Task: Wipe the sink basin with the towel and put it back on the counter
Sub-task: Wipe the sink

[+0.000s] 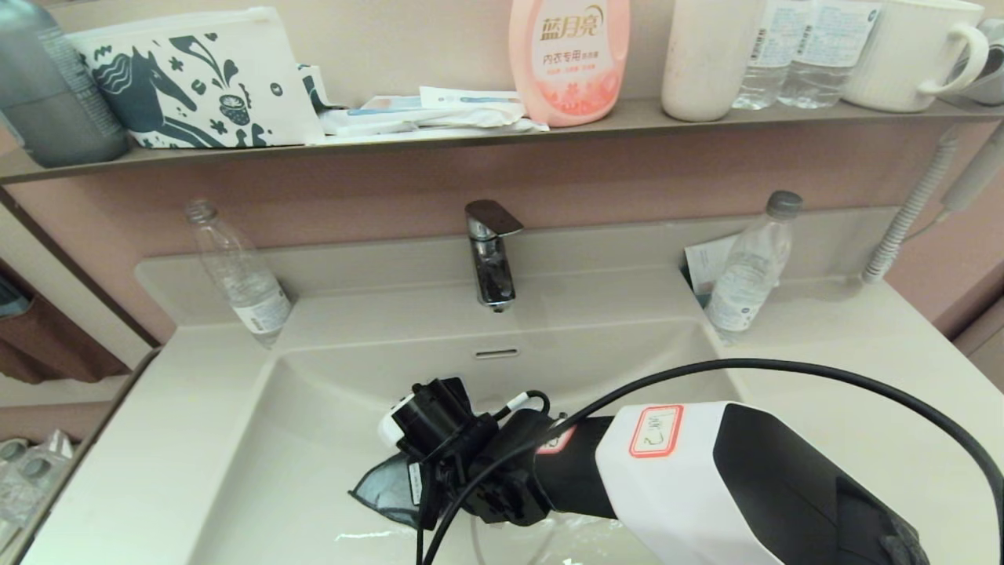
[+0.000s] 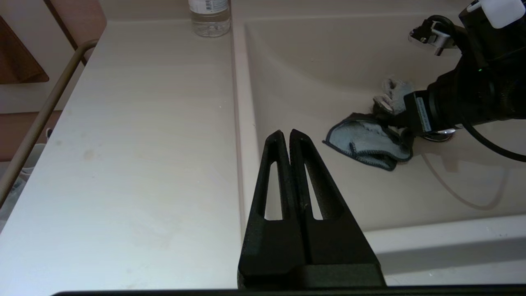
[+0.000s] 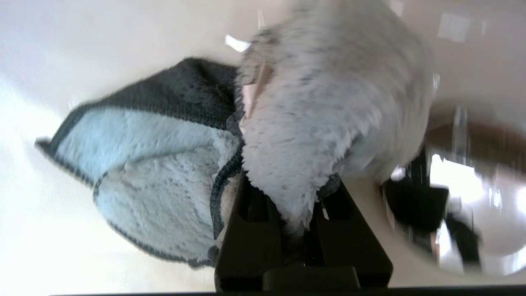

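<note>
My right arm reaches into the cream-white sink basin (image 1: pixel 329 408) from the front right. The right gripper (image 3: pixel 287 189) is shut on the towel (image 3: pixel 156 164), whose pale fluffy fold bulges between and above the fingers. The rest of the towel (image 1: pixel 384 490) trails on the basin floor to the gripper's left, dark grey outside and pale inside. In the left wrist view the towel (image 2: pixel 365 142) lies just beside the chrome drain plug (image 2: pixel 439 133). My left gripper (image 2: pixel 286 133) is shut and empty, hovering over the basin's left rim next to the counter (image 2: pixel 123 144). It is outside the head view.
A chrome faucet (image 1: pixel 490 251) stands behind the basin, above the overflow slot (image 1: pixel 496 353). Clear water bottles stand at the back left (image 1: pixel 239 275) and back right (image 1: pixel 745 271) of the counter. The brown shelf above holds a horse pouch (image 1: pixel 188 78), a pink bottle (image 1: pixel 569 59) and cups.
</note>
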Available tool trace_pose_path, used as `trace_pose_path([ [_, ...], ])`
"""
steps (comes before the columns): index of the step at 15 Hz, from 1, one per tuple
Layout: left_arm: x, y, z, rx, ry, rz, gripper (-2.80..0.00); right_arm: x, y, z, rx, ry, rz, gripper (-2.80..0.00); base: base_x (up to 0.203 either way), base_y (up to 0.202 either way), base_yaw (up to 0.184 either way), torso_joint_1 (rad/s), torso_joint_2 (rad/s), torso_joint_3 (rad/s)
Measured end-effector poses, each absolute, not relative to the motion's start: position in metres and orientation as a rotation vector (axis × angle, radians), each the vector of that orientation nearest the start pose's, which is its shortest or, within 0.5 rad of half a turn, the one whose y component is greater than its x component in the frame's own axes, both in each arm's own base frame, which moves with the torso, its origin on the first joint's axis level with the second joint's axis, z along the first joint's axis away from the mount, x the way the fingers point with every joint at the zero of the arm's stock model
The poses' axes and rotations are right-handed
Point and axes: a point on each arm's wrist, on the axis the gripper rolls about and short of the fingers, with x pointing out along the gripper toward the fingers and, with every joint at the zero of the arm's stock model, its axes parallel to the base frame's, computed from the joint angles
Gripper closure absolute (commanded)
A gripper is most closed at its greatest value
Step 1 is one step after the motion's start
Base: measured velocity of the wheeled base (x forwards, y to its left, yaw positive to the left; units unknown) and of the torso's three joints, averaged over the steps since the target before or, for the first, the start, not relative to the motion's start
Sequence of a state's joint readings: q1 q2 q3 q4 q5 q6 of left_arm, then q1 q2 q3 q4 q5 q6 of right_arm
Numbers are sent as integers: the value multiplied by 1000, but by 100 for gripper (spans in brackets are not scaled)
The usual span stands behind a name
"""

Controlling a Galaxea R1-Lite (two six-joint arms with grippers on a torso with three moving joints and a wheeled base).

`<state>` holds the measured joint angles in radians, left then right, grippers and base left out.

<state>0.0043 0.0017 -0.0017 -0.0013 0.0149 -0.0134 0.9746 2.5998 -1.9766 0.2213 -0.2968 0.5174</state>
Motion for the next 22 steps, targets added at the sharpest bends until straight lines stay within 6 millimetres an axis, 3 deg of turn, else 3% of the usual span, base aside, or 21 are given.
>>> trace_pose_path([
  [3, -23, 0, 76, -13, -1, 20, 0, 307, 416, 33, -45, 753, 419, 0, 0, 0, 0, 0, 0, 0],
  [6, -23, 1, 76, -13, -2, 69, 0, 331, 396, 33, -75, 719, 312, 0, 0, 0, 0, 0, 0, 0],
  [9, -23, 0, 76, -13, -1, 21, 0, 336, 381, 39, -122, 751, 242, 0, 0, 0, 0, 0, 0, 0],
  [18, -23, 0, 76, -13, -1, 20, 0, 324, 306, 74, -368, 1046, -45, 0, 0, 0, 0, 0, 0, 0],
  [22, -23, 0, 76, -13, -1, 20, 0, 297, 280, 86, -486, 1319, -95, 0, 0, 0, 0, 0, 0, 0],
])
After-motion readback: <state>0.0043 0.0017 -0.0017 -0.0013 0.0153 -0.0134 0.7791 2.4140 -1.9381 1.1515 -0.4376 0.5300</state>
